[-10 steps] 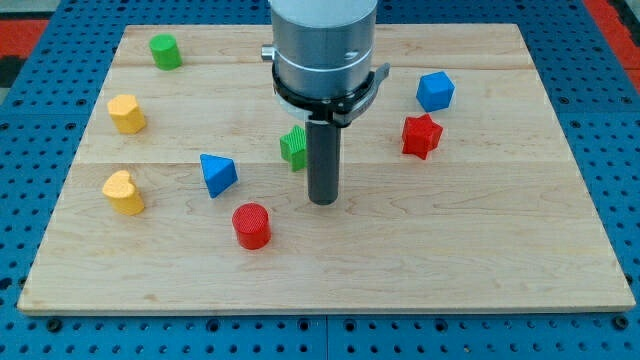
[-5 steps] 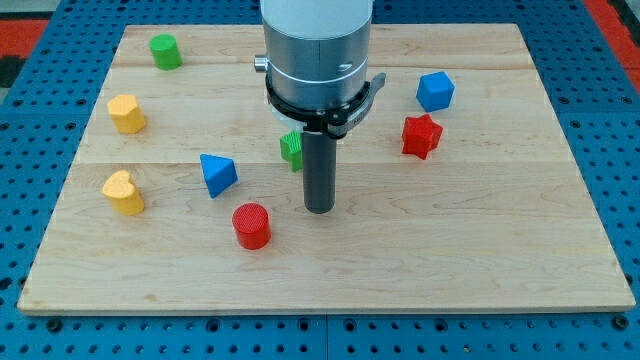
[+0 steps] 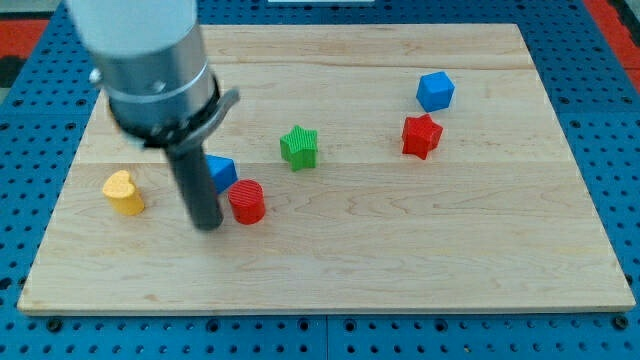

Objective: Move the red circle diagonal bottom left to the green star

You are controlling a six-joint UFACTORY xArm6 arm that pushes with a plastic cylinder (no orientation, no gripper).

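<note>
The red circle (image 3: 246, 201) stands on the wooden board (image 3: 400, 240), below and to the left of the green star (image 3: 299, 146). My tip (image 3: 207, 224) is down on the board just left of the red circle, close to it or touching it. The rod rises from there and covers part of the blue triangle (image 3: 221, 170), which sits just above the red circle.
A yellow heart (image 3: 124, 193) lies left of my tip. A red star (image 3: 421, 136) and a blue cube (image 3: 435, 91) are at the upper right. The arm's grey body (image 3: 150, 60) hides the board's upper left.
My tip has swung from right of the red circle to its left side. The red circle has shifted a little up, toward the blue triangle. The arm now hides the upper-left blocks.
</note>
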